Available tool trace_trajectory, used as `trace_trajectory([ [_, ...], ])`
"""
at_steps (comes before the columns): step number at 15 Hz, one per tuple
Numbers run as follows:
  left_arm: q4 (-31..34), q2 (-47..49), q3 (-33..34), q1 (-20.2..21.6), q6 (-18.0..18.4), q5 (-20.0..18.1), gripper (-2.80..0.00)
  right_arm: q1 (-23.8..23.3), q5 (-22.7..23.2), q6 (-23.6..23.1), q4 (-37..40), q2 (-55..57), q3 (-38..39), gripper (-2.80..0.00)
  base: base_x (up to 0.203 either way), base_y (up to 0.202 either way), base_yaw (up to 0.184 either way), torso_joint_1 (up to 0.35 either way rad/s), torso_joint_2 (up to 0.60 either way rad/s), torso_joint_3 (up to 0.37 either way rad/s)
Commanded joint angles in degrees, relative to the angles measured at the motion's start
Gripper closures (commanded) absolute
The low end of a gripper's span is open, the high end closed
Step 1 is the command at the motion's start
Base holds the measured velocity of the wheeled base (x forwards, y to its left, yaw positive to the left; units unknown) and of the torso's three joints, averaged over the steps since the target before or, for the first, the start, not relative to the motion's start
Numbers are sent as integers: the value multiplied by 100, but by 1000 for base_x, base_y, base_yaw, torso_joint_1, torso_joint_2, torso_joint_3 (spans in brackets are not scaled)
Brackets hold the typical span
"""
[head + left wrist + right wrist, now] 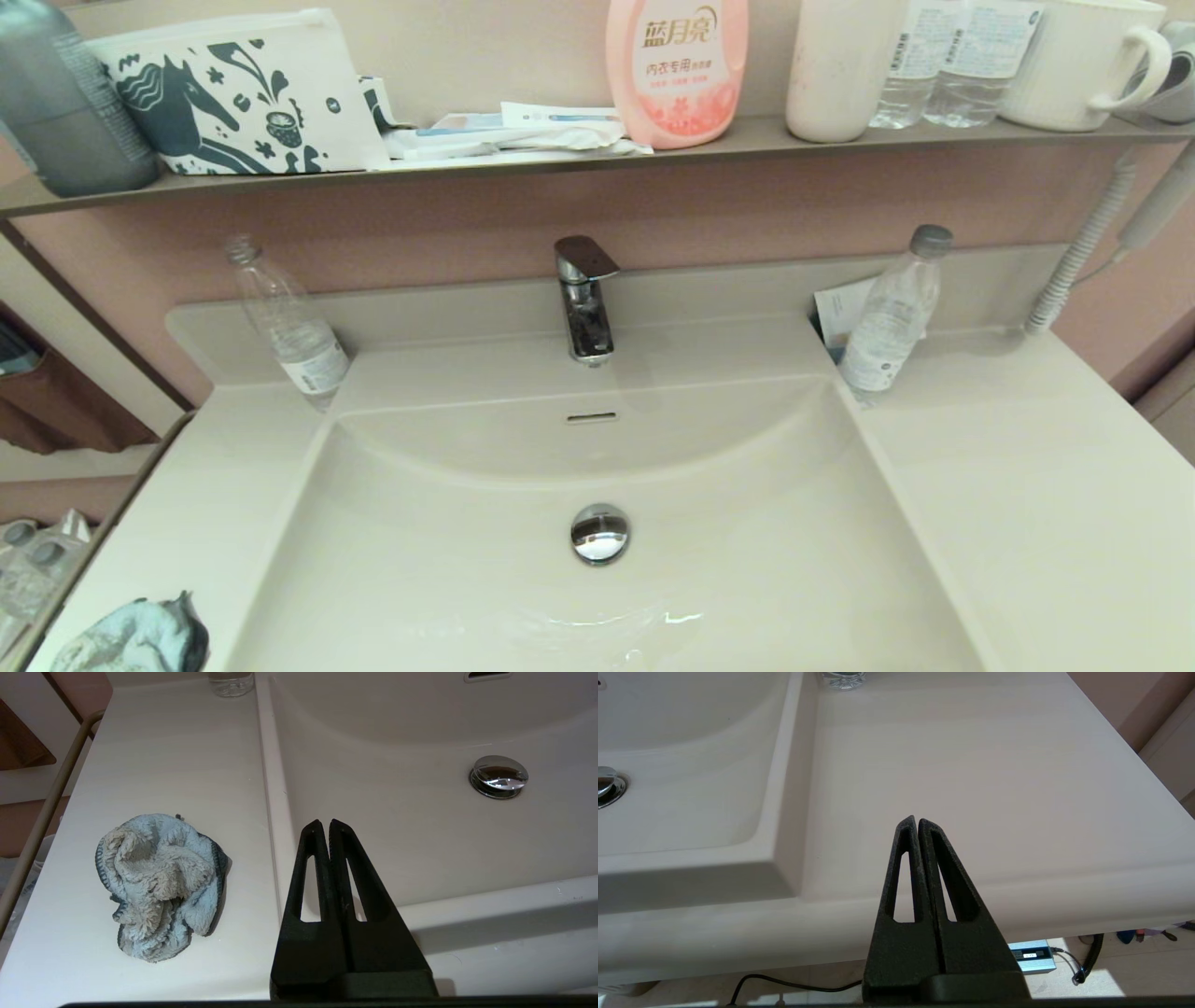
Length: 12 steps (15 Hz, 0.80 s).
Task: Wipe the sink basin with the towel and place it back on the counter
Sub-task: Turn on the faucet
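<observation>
The towel (131,639) (159,884) lies crumpled on the counter (1027,504) (154,756) at the near left corner, grey-blue fluff up, dark edge showing. The sink basin (597,579) (420,812) holds a chrome drain plug (599,533) (498,775) and an overflow slot (592,417). My left gripper (325,823) is shut and empty, above the basin's left rim, beside the towel and apart from it. Shut and empty too, my right gripper (917,820) hangs over the counter's (971,765) near right part. Neither gripper shows in the head view.
A chrome faucet (585,297) stands behind the basin. Clear water bottles stand at the back left (289,327) and back right (892,317). The wall shelf (597,154) carries a horse-print pouch (238,93), a pink bottle (677,70) and a mug (1088,61). A rail (42,816) runs along the counter's left edge.
</observation>
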Motion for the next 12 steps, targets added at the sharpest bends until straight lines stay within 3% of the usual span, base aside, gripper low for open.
trace_trajectory([
  [1, 4, 1, 0, 6, 3, 0, 0, 1, 2, -4, -1, 7, 1, 0, 0, 0, 0, 0, 0, 0],
  [12, 4, 5, 0, 1, 3, 0, 0, 1, 138, -248, 99, 181, -289, 0, 0, 0, 0, 0, 0, 0],
])
